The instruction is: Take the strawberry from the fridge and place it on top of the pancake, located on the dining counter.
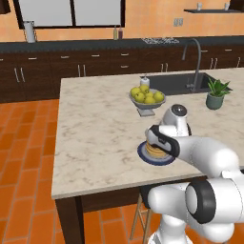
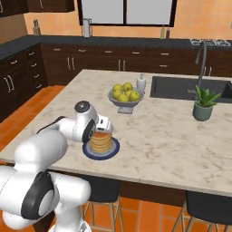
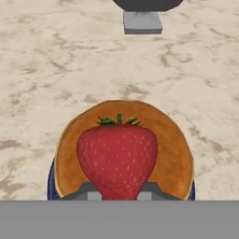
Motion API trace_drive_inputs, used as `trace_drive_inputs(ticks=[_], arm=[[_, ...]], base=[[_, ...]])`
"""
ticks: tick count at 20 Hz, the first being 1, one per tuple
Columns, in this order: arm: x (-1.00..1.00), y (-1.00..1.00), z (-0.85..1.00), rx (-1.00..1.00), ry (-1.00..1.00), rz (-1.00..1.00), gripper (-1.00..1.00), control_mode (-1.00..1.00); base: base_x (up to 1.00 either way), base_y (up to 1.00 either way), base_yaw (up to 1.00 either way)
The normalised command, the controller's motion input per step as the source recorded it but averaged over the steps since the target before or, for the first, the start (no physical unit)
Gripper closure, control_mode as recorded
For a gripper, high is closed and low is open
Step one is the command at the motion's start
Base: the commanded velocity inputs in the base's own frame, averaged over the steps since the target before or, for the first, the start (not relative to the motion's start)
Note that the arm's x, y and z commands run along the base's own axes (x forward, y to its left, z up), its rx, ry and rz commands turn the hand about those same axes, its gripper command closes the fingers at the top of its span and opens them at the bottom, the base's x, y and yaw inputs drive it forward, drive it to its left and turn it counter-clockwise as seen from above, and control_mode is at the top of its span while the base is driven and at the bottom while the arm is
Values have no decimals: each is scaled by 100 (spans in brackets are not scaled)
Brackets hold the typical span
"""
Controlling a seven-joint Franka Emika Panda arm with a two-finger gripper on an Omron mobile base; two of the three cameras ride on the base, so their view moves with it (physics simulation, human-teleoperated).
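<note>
The strawberry [image 3: 117,158] sits between the two finger tips at 6 o'clock in the hand view, green cap toward 12, its red body covering the middle of the pancake [image 3: 165,140] behind it. The pancake's golden top rings the berry from 9 through 12 to 3, with slivers of the blue plate [image 3: 50,179] at 8 and 4. Whether the berry already rests on the top pancake or hangs just above it cannot be told.

By my reading the task is nearly done: the berry is out of the fridge and lined up over the stack on the counter [image 3: 56,60]. What remains is the release, and perhaps a small descent first.

The claw [image 3: 117,192] is closed on the strawberry, its jaws parted only as wide as the berry's narrow tip. In the left base view the claw [image 1: 156,144] hangs over the pancake [image 1: 157,152]; in the right base view it [image 2: 100,130] is at the stack's [image 2: 100,143] 11 o'clock edge.

Farther out, the grey bowl [image 1: 147,101] of yellow-green fruit stands at 12 o'clock from the stack, its foot [image 3: 142,22] at the hand view's top. A potted plant [image 2: 203,105] stands at 2 o'clock near the sink [image 2: 181,86].
</note>
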Motion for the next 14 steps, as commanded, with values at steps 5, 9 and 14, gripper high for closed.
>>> trace_drive_inputs(ticks=[5, 9, 14], arm=[[12, 0, -5, 0, 0, 0, 100, -100], [2, 0, -4, 0, 0, 0, 100, -100], [0, 0, -10, 0, 0, 0, 100, -100]], base=[[0, 0, 0], [0, 0, 0], [0, 0, 0]])
